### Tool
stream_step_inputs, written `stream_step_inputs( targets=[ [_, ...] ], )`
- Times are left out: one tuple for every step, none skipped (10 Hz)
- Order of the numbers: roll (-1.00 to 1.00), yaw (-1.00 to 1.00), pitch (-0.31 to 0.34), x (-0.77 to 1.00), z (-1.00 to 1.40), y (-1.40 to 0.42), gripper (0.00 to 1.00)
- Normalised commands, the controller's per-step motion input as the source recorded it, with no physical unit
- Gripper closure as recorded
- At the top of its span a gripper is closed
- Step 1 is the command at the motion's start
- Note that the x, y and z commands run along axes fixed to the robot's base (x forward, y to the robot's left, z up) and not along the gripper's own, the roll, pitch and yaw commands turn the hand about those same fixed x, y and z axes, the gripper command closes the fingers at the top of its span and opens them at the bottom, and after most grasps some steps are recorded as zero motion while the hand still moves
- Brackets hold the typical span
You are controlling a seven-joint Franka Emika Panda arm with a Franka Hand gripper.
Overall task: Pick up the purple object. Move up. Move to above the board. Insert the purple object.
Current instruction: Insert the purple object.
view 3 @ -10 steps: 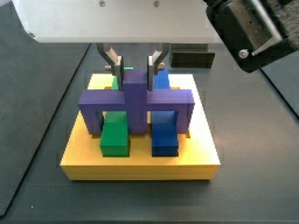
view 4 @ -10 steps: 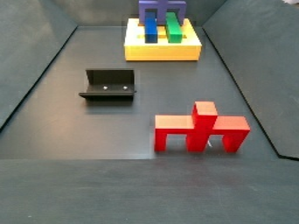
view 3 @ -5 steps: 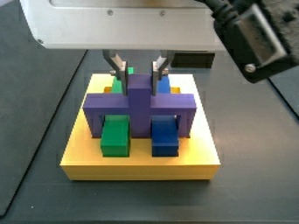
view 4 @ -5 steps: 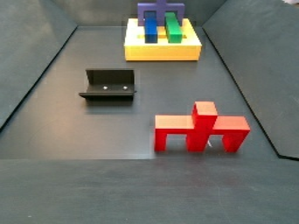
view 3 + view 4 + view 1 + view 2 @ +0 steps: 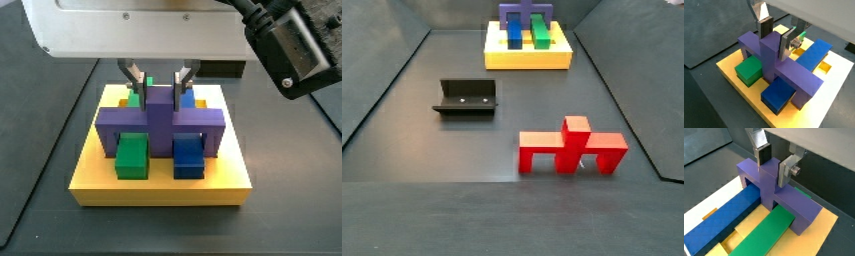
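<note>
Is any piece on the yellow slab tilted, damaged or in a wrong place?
Nothing stands out. The matte purple blocky piece stands upright and square on the thick yellow slab, straddling the green bar and blue bar; the gripper flanks its stem.

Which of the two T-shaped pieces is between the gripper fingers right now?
The purple object, straddling the bars on the board, sits at the gripper; the red piece lies alone on the floor.

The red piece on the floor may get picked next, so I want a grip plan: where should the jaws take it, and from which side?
Probably by the upright stem of the red piece, coming straight down from above. It stands on its legs in open floor, stem topmost and narrow enough to pinch. The gripper straddles the purple object on the board the same way.
</note>
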Motion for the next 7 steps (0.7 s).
stream_step_inputs(
  targets=[
    [-0.04,-0.02,0.0,0.0,0.01,0.0,1.0],
    [-0.04,0.0,0.0,0.0,0.0,0.0,1.0],
    [-0.01,0.0,-0.02,0.0,-0.09,0.0,1.0],
    [-0.11,0.0,-0.099,0.0,-0.31,0.06,1.0],
    [-0.17,0.0,-0.106,0.0,-0.34,0.02,1.0],
    [-0.1,0.0,0.0,0.17,-0.03,-0.09,1.0],
    [-0.12,0.0,-0.03,0.01,-0.17,0.0,1.0]
  ],
)
